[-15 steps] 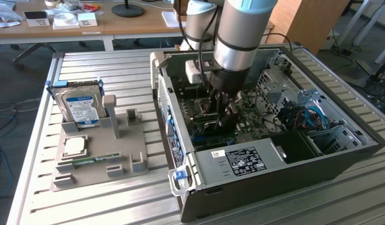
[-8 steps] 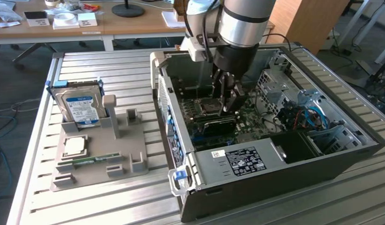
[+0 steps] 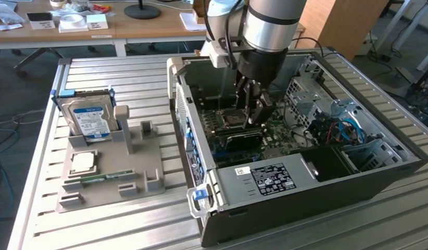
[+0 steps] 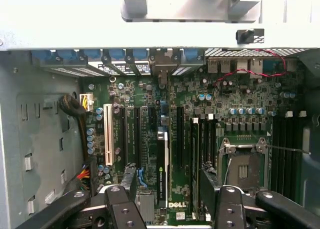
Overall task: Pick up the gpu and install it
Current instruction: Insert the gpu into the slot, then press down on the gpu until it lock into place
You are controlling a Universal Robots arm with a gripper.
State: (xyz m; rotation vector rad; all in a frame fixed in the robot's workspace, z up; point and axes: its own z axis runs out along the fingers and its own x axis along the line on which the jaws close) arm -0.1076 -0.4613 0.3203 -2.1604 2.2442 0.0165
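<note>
The gpu (image 4: 161, 164) stands on edge in a slot of the green motherboard (image 4: 240, 109) inside the open computer case (image 3: 284, 179). In the wrist view it shows as a thin dark strip with a white and green top edge. My gripper (image 4: 171, 209) hangs just above it, open. Its black fingers (image 4: 116, 204) stand wide apart on either side of the card and do not touch it. In the exterior view the gripper (image 3: 253, 115) reaches down into the case, over the dark gpu (image 3: 243, 137).
A grey parts holder (image 3: 124, 172) lies at the exterior view's left on the slatted table. It carries a blue-labelled hard drive (image 3: 90, 117), a processor (image 3: 83, 162) and a green memory stick (image 3: 99, 178). Case walls, the drive cage (image 3: 307, 86) and cables (image 3: 346, 127) surround the gripper.
</note>
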